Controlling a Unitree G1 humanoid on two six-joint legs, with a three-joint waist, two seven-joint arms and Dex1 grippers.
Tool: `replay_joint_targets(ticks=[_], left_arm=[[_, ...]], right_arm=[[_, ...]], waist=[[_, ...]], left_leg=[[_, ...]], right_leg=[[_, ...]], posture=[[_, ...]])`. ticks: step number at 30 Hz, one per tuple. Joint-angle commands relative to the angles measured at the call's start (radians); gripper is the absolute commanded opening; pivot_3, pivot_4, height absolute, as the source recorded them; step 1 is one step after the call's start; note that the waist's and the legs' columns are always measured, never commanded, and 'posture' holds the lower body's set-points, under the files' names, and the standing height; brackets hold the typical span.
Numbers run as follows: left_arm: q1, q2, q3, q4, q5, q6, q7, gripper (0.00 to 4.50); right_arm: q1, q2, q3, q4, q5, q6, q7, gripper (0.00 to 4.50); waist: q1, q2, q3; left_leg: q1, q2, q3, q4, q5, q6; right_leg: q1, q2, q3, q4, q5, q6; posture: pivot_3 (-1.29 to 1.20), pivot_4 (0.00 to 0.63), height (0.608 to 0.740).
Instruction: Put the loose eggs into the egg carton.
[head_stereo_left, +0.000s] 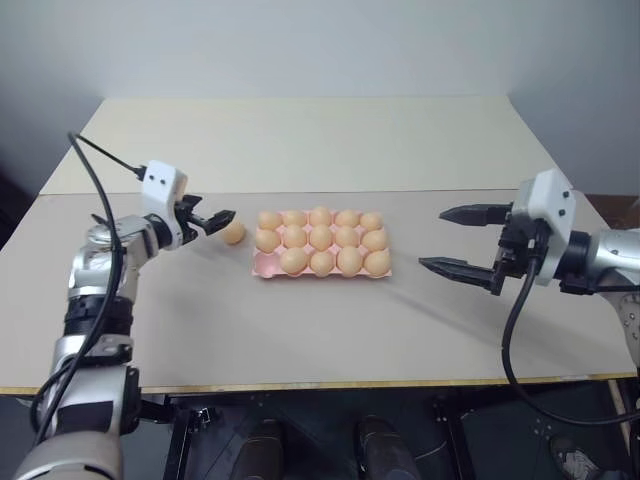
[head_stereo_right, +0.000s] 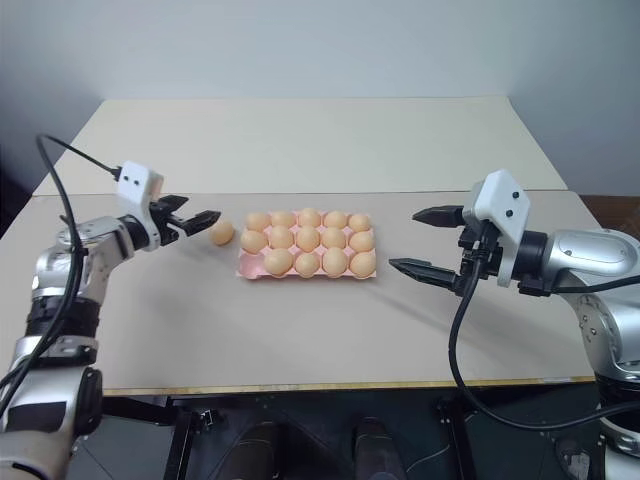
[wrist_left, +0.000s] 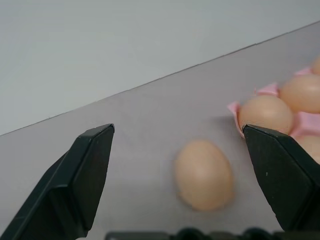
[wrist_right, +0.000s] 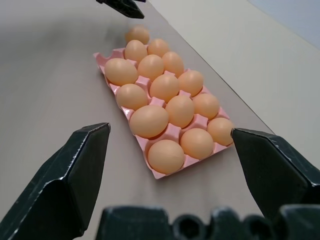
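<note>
Left wrist view: my left gripper (wrist_left: 177, 190) stands wide open, black fingers either side of the one loose, smooth orange-brown egg (wrist_left: 204, 174), not touching it. The egg lies on the beige table (head_stereo_left: 300, 330), just left of the pale-pink moulded egg carton (head_stereo_left: 268, 266), where one cup looks free at the near-left corner. I'd ease in until it sits centred, then close softly. My right gripper (head_stereo_left: 462, 240) hangs open, well apart.
</note>
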Motion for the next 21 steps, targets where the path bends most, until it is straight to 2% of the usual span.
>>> replay_joint_targets(ticks=[1, 14, 18, 21], left_arm=[[-0.056, -0.027, -0.015, 0.115, 0.034, -0.083, -0.014, 4.47], [-0.154, -0.105, -0.029, 0.405, 0.102, -0.221, -0.024, 4.47], [-0.166, -0.120, -0.026, 0.453, 0.115, -0.227, -0.017, 3.54], [-0.172, -0.129, -0.019, 0.477, 0.122, -0.237, 0.007, 2.54]], right_arm=[[0.000, -0.013, -0.050, -0.050, 0.027, -0.006, -0.016, 4.50], [0.014, -0.028, -0.073, -0.079, 0.052, 0.008, -0.041, 4.50], [0.011, -0.030, -0.070, -0.077, 0.051, 0.005, -0.056, 4.50], [0.000, -0.030, -0.073, -0.079, 0.057, 0.011, -0.070, 4.50]], waist=[[0.000, 0.000, 0.000], [0.003, 0.000, 0.000], [0.007, -0.001, 0.000], [0.008, -0.001, 0.000]], left_leg=[[0.000, 0.000, 0.000, 0.000, 0.000, 0.000], [0.000, -0.001, 0.000, 0.000, 0.000, 0.000], [0.000, -0.001, 0.000, 0.001, 0.000, 0.000], [0.000, -0.001, 0.000, 0.001, 0.000, 0.000]], right_leg=[[0.000, 0.000, 0.000, 0.000, 0.000, 0.000], [0.000, 0.000, 0.000, 0.000, 0.000, 0.000], [0.001, 0.000, 0.000, 0.001, 0.000, 0.000], [0.000, 0.000, 0.000, 0.001, 0.000, 0.000]], posture=[[0.00, 0.150, 0.740], [0.00, 0.150, 0.740], [0.00, 0.150, 0.740], [0.00, 0.150, 0.740]])
